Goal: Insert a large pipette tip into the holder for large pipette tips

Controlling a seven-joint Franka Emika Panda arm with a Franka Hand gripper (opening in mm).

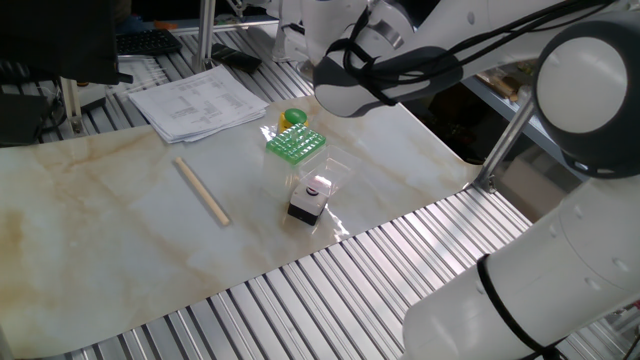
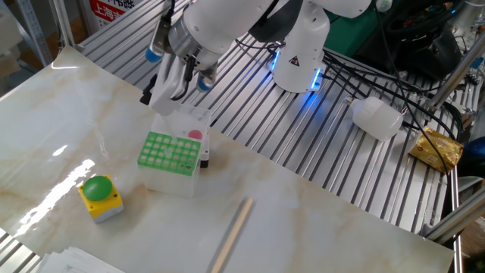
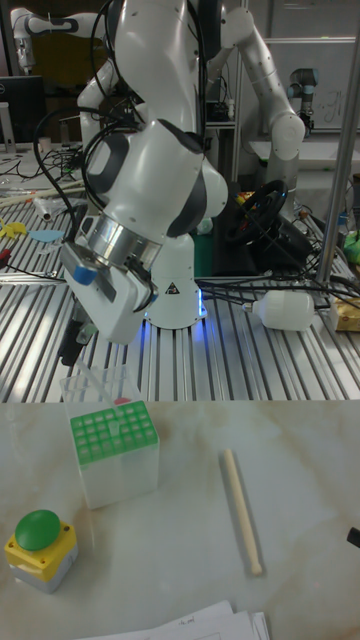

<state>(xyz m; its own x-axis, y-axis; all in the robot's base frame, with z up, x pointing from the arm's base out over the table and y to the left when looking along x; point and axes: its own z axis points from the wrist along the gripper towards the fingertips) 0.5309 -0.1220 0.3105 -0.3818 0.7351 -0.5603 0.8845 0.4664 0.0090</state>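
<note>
On the marble-patterned table top (image 2: 318, 220), the small bright green square rack with its grid of round holes (image 2: 168, 152) sat on a clear plastic base, with a second, clear box carrying a black block and a reddish spot (image 2: 194, 133) touching its far side. The white robot arm's two-finger gripper (image 3: 73, 345) hung above and just behind the rack, over that clear box, its dark fingers pointing down. In the tall fixed view a thin, pale translucent sliver (image 3: 92, 379) showed beneath the fingers, slanting toward the rack; it may have been a large pipette tip, but it was too faint to be sure, and whether the fingers were pinched on it or merely close together could not be told from any view. A yellow box with a green push button (image 2: 99, 198) stood near the rack's front corner, a pale wooden stick (image 2: 231, 235) lay well apart on the table, and a stack of printed paper sheets (image 1: 197, 101) rested at the near edge. Judged from this, the step in hand was the carry toward the rack, with insertion not yet done. The next move would call for centring the tip over one free hole, keeping it upright, and descending straight and gently so it seated rather than catching on the grid.
</note>
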